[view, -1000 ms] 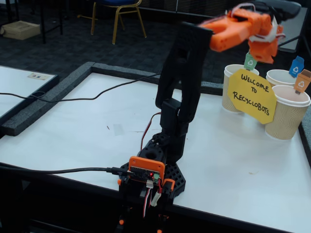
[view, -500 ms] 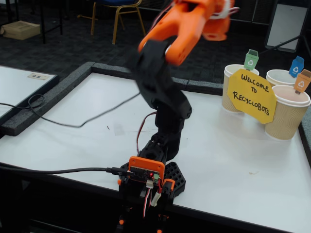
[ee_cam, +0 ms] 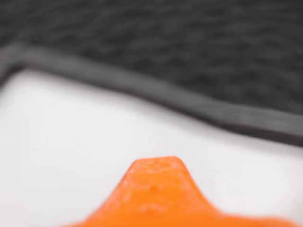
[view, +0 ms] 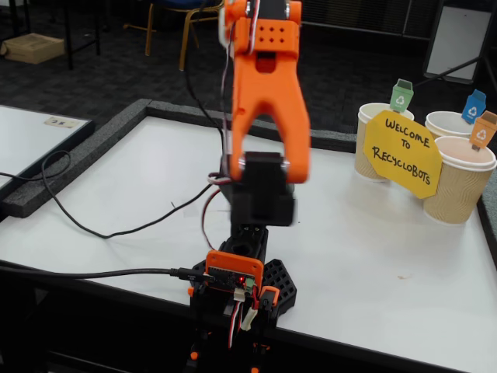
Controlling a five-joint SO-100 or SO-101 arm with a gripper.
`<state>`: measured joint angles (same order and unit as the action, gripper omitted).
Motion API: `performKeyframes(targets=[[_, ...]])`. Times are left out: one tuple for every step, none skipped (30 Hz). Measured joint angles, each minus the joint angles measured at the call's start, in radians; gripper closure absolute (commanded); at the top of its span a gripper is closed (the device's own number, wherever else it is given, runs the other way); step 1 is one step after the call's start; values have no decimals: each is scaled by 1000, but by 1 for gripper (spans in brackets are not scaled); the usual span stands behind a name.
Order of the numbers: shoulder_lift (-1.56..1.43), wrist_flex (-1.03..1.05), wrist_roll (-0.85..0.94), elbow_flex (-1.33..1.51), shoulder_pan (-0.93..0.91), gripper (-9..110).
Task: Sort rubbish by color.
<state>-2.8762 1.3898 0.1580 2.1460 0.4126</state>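
Your arm stood at the centre of the fixed view. Its orange link rose from the black motor block to the top edge of the frame, where it was cut off. The base sat at the near edge of the white table, bottom centre, with a small red light on its board.

The gripper showed only in the wrist view, as one blurred orange hump at the bottom centre. You could not tell from it whether the fingers were spread or pressed together, nor whether they pinched anything. Behind the hump lay bare table, then the dark border running from upper left to right, then carpet across the top.

No wad showed in either view. Whether any lay inside the cups was hidden, because the fixed camera did not see into them.

Three cups stood at the right of the fixed view: one left, one behind, one at the right edge. The yellow sign leaned across their fronts. A green tag, a blue tag and an orange tag stood above the rims.

A black cable looped over the table at centre left. A yellow-legged chair stood at the top, left of the arm.
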Motion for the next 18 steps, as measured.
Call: performKeyframes(targets=[[-2,8,0,0,49,101],[-2,14,0,0,94,101],[-2,20,5,0,138,101],[-2,23,12,0,175,101],[-2,23,20,0,202,101],[-2,23,32,0,222,101],[-2,23,54,0,236,101],[-2,23,69,3,247,101],[-2,23,80,11,258,101],[-2,23,95,20,270,101],[-2,23,104,29,284,101],[-2,21,112,40,296,101],[-2,15,117,49,305,101],[-2,8,121,58,313,101],[-2,2,123,69,318,101],[-2,-5,124,78,321,101],[-2,-11,124,87,322,101],[-2,-15,124,95,322,101]])
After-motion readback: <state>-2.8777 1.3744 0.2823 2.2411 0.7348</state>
